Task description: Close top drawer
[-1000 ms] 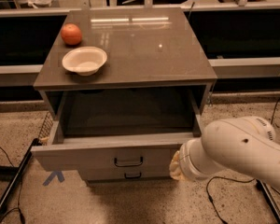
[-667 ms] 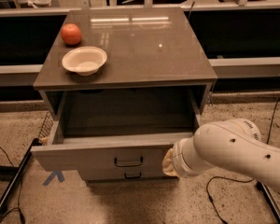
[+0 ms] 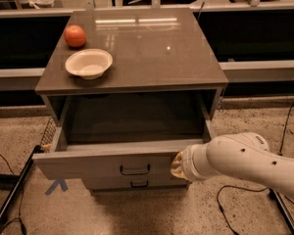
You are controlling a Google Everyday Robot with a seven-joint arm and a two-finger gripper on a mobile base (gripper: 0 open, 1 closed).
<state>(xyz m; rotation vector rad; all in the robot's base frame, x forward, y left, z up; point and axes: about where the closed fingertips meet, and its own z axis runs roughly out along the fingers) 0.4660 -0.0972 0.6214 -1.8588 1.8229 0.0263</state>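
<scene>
The top drawer (image 3: 83, 164) of the grey table (image 3: 152, 48) stands pulled well out, its dark inner walls in view and its pale front facing the camera. A small black handle (image 3: 134, 170) sits at the middle of that front, and a second handle (image 3: 139, 184) shows on the drawer front just below. The white arm (image 3: 245, 163) reaches in from the right, with the end effector (image 3: 176, 165) against the right part of the top drawer's front, beside the handle. On the table, at its left, a white bowl (image 3: 88, 63) rests near an orange (image 3: 75, 35) behind it. A blue X mark (image 3: 56, 185) lies on the speckled floor at the lower left.
</scene>
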